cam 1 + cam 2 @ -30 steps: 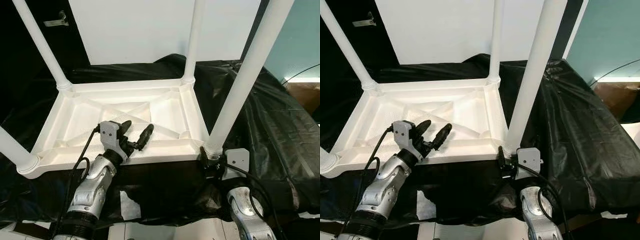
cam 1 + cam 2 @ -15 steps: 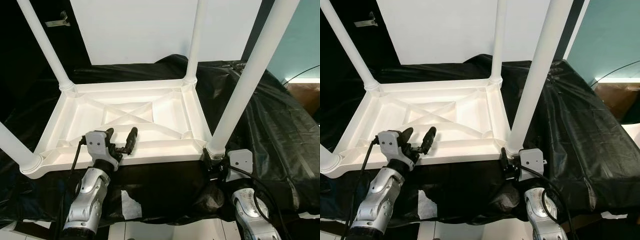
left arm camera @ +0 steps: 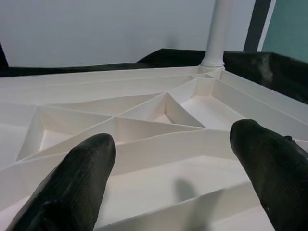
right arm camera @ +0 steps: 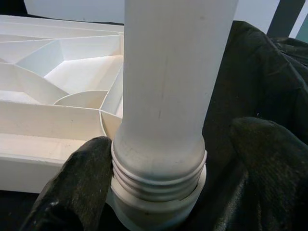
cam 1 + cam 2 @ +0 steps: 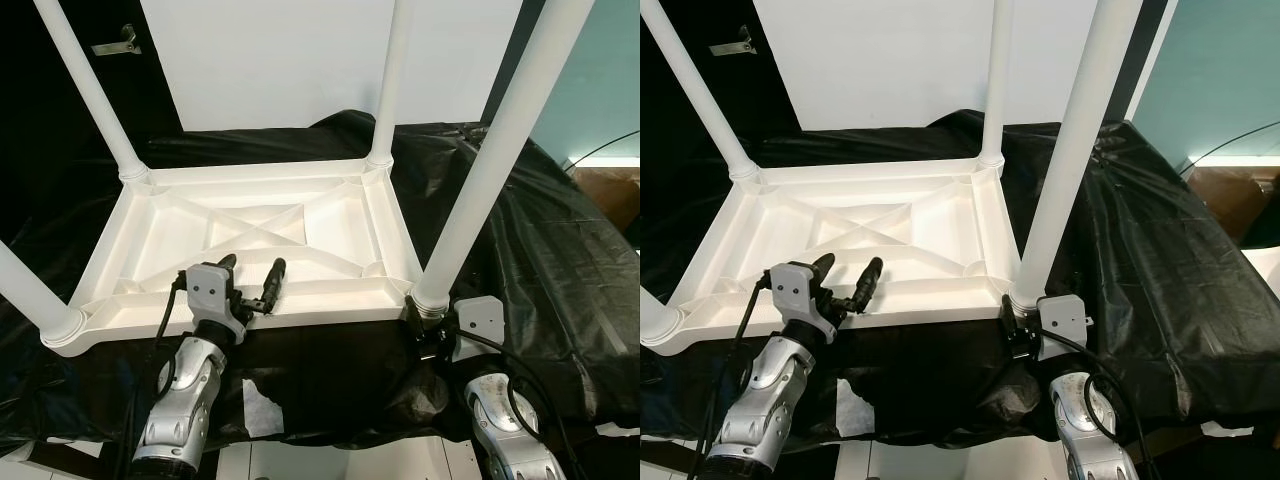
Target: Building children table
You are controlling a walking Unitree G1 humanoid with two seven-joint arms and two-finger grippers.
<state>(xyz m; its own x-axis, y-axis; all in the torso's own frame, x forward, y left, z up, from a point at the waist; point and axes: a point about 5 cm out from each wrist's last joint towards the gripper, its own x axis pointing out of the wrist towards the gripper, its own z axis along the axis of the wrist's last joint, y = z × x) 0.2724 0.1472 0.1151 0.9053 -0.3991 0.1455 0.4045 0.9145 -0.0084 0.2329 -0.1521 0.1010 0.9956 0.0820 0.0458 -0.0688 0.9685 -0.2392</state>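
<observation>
the right gripper (image 4: 159, 159) is sitting at the near right corner, its fingers (image 4: 72, 183) spread around the threaded base of the near right leg (image 5: 490, 160), one touching it. left of it, the left gripper (image 5: 250, 285) is hovering with fingers apart over the near rim of the upturned white table (image 5: 250, 225), which is lying on black sheeting (image 5: 560, 250). farther back, two far legs (image 5: 385, 80) are standing upright.

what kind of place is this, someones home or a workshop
Hard to say; it looks like an indoor assembly spot. An upturned white table top lies on a surface draped in black plastic sheeting, with a plain white wall behind.
</observation>
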